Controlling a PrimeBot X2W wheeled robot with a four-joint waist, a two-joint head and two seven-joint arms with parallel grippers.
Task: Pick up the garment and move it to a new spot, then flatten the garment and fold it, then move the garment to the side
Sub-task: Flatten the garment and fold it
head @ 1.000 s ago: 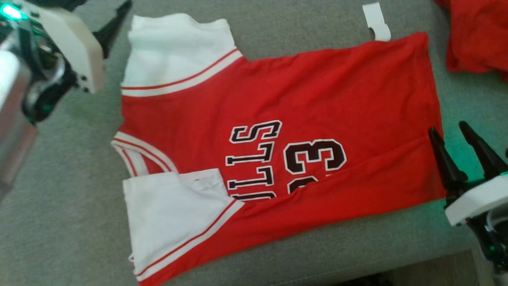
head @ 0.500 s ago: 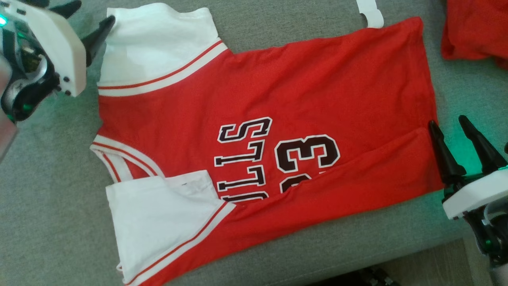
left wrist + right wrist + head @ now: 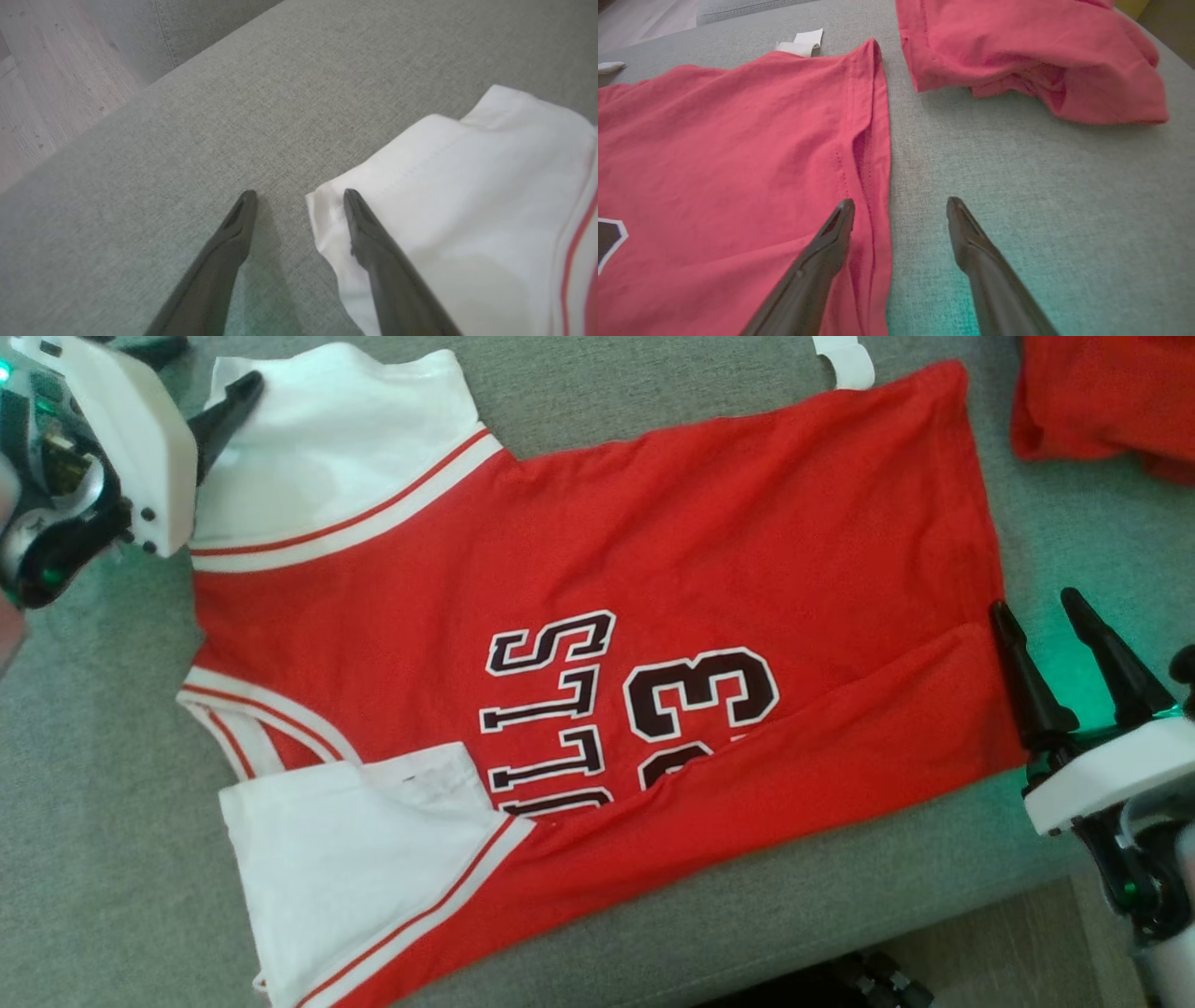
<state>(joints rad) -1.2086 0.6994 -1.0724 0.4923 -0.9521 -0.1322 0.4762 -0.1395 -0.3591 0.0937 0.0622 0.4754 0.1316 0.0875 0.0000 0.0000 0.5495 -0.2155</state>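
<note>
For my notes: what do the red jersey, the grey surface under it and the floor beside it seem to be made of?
Jersey: thin matte cloth, probably cotton or polyester knit; it creases softly and has stitched hems. Grey surface: coarse-woven matte upholstery fabric with a sewn seam, likely a sofa. Floor: pale wood-grain planks, wood or laminate; cannot tell which.

The jersey [image 3: 653, 523] is matt cloth, lightly creased; the cushion [image 3: 93, 803] is coarse grey weave; the floor [image 3: 42, 70] at upper left looks like pale wood.
</note>
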